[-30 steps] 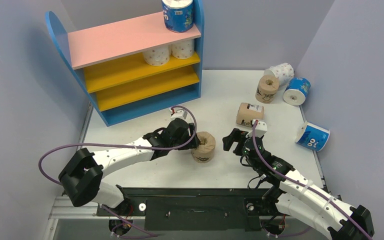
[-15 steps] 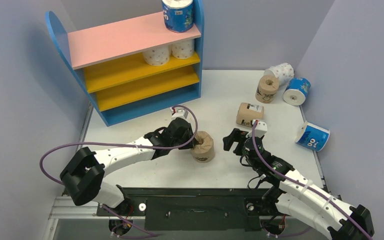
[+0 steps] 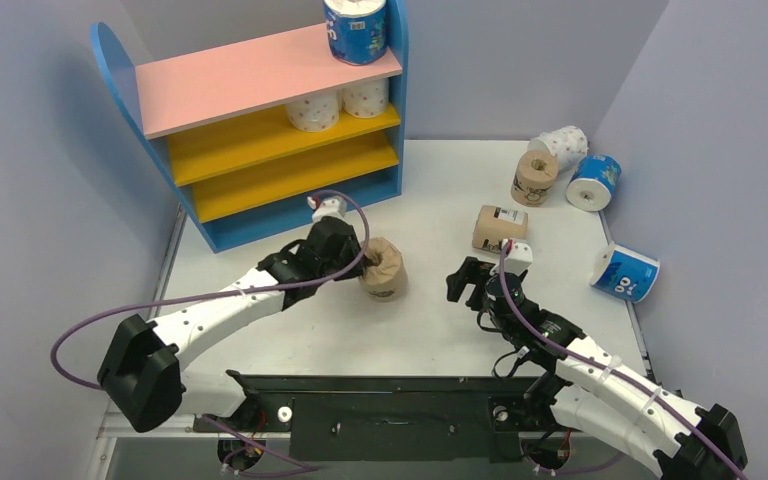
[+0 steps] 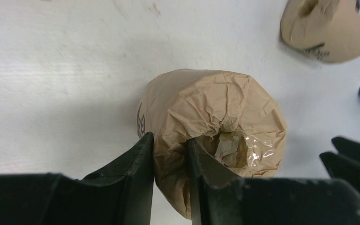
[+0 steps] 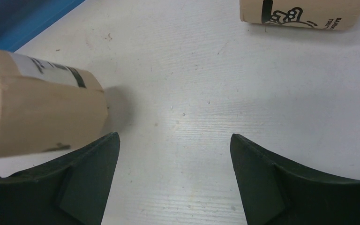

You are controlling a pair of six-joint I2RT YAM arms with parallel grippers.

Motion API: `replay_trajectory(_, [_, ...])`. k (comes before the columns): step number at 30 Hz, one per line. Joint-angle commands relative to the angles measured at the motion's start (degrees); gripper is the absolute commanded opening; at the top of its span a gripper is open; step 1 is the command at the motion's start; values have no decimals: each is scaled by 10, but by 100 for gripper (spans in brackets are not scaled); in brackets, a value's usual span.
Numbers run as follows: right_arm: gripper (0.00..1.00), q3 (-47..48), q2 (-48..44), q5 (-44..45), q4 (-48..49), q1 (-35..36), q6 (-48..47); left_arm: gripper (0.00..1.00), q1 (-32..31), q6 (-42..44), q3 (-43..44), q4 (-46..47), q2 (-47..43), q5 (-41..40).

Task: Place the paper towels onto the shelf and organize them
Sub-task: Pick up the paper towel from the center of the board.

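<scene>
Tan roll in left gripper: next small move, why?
Probably carry it toward the lower yellow board of the shelf. The left gripper pinches the tan roll by its wall, one finger in the core; that board looks bare, while white dotted rolls occupy the upper one.

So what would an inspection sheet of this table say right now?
Surface: white table, lightly scuffed.
Job's things: shelf carries one blue roll on top, two dotted rolls on the upper yellow board; five loose rolls lie on the table's right.
Clutter: nothing seen.
Grippers: left gripper shut on a tan roll's wall; right gripper open, empty.
Cables: purple cables run along both arms.
Surroundings: lavender walls close in on three sides.
</scene>
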Motion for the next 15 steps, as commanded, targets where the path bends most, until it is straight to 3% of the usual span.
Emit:
replay_trajectory(1, [83,6,12,18,42,-3,-7,16,61,27,63,-4,-45,-25])
replay_trajectory(10, [80,16,75,46,131,-3,-7,16,179,40,169,-22,-14,-21])
replay_trajectory(15, [77,-1,120,63,261,-2,-10,16,205,23,231,-31,38,-23])
